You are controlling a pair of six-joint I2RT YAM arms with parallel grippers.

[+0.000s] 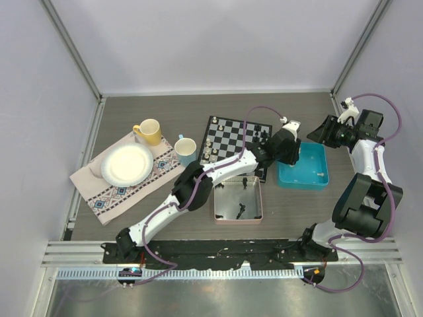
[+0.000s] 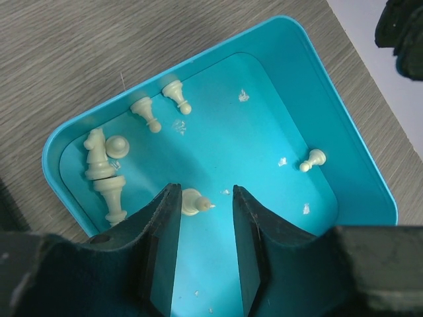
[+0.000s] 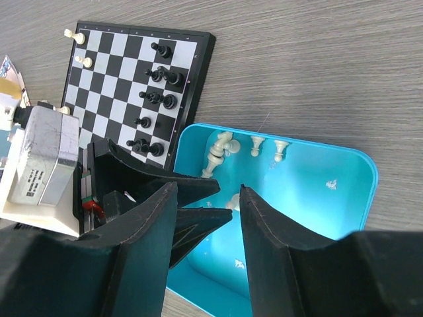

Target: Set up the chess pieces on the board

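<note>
The left gripper hangs released over a blue tray on the tabletop, its jaws apart and an off-white chess piece lying on the tray floor between them, not grasped. More off-white pieces lie along the tray's wall. The right gripper, likewise released and holding nothing, hovers near the tray. The board sits just beside the tray, with black pieces along the edge nearest it and white pieces along the opposite edge. A pink tray in front of the board holds a few dark pieces.
</note>
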